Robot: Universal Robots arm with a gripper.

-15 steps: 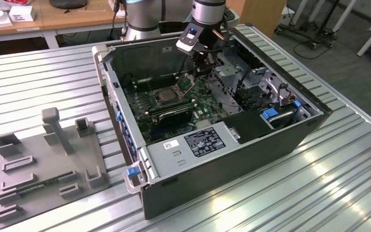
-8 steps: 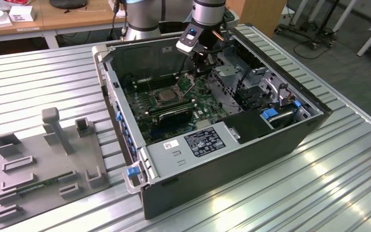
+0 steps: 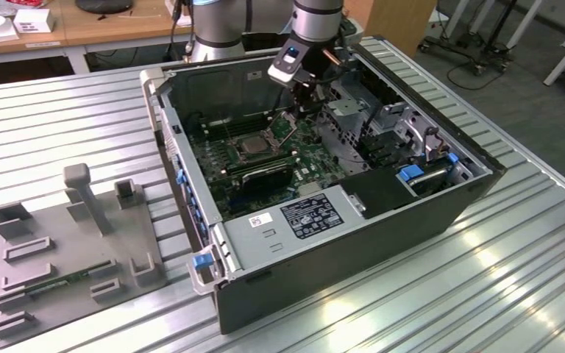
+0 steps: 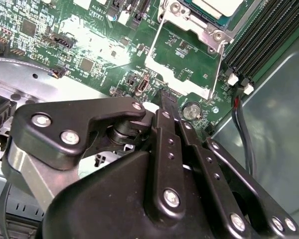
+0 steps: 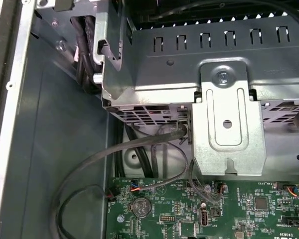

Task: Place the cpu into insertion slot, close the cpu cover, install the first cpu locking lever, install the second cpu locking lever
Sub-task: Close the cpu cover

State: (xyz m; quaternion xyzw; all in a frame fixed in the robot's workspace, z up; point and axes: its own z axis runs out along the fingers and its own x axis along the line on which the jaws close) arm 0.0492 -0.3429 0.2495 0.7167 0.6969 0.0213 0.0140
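Cpu (image 4: pixel 217 6) is seen seated in the insertion slot (image 4: pixel 204 31) on the green motherboard (image 4: pixel 89 45). The cpu cover (image 4: pixel 174 73) is swung off it, and bare board is seen through its cut-out. Near the cover's edge the gripper (image 4: pixel 164 97) is poised, fingers drawn together with nothing gripped.

cpu (image 4: pixel 215 6) in insertion slot (image 4: pixel 203 29), motherboard (image 3: pixel 312 158) inside case (image 3: pixel 361 250), case on table (image 3: pixel 518 294)
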